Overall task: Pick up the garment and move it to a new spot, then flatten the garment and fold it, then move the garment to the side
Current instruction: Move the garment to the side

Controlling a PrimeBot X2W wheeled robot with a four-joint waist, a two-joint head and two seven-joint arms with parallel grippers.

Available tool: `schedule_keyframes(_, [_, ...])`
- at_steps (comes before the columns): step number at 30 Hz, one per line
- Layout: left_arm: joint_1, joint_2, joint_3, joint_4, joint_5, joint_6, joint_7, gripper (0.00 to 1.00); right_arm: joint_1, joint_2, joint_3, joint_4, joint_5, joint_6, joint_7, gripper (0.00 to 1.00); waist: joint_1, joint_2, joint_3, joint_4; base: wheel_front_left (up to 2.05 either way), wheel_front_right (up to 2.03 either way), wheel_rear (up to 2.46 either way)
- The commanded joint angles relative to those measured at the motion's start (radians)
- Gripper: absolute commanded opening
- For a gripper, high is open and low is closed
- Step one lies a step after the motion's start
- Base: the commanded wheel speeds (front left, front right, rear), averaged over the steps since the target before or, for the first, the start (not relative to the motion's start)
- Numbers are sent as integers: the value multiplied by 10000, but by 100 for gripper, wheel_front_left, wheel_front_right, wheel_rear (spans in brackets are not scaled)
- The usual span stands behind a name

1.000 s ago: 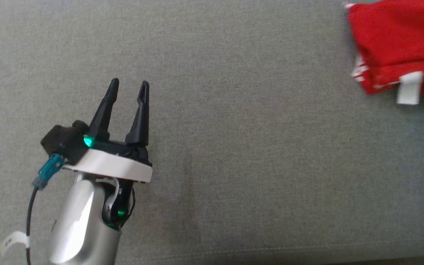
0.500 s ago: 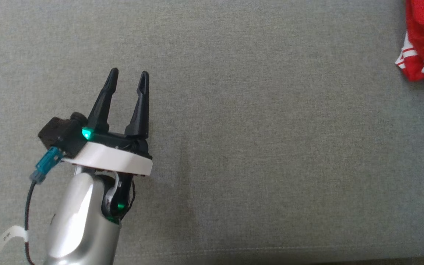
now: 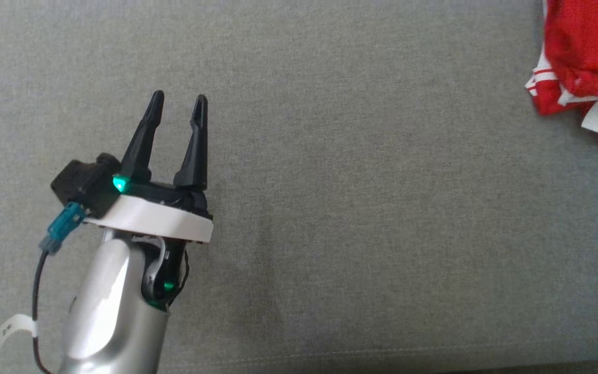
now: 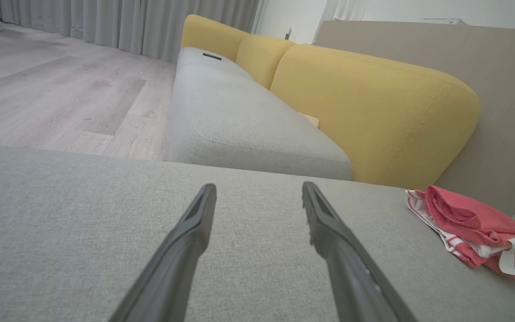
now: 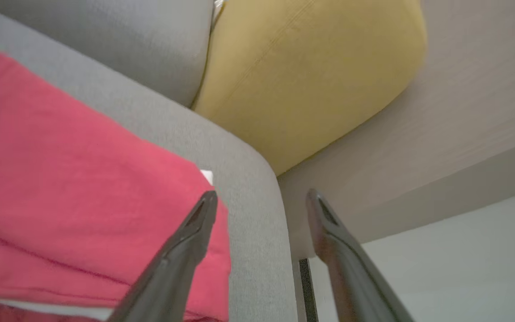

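The red garment with white stripes lies folded at the far right of the grey cushion, cut off by the head view's edge. In the left wrist view the garment rests near the cushion's right end. My left gripper stands open over bare cushion at the left, far from the garment, and the left gripper holds nothing. My right gripper is open above the garment, its left finger over the cloth's corner, with nothing between its fingers.
A yellow backrest and a second grey seat lie beyond the cushion. Wooden floor shows at the left of the left wrist view. A beige panel and the cushion's edge sit just past the garment.
The garment shifted right, then slightly back left at the head view's right edge. The left gripper rose slightly in that view.
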Motion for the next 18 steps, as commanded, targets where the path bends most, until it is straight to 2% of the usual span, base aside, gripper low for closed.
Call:
schedule_keyframes(1, [-165, 129, 397, -278, -25, 0, -51, 100, 240, -51, -155, -528, -47, -9, 29, 100, 0, 0, -202, -65, 0, 0, 0])
schedule_keyframes(8, [127, 129, 675, -306, -20, 0, -51, 100, 338, 1463, -52, -1844, 433, -9, -583, 100, 0, 0, -906, -255, 0, 0, 0])
schedule_keyframes(13, [360, 129, 926, -509, -50, 0, -51, 100, 700, 2904, 155, -2983, 1186, -9, -1441, 100, 0, 0, -1450, -352, 0, 0, 0])
schedule_keyframes(18, [668, 129, 1065, -766, -106, 0, -51, 100, 1719, 4532, -16, -3881, 1893, -9, -2428, 100, 0, 0, -1986, -370, 0, 0, 0])
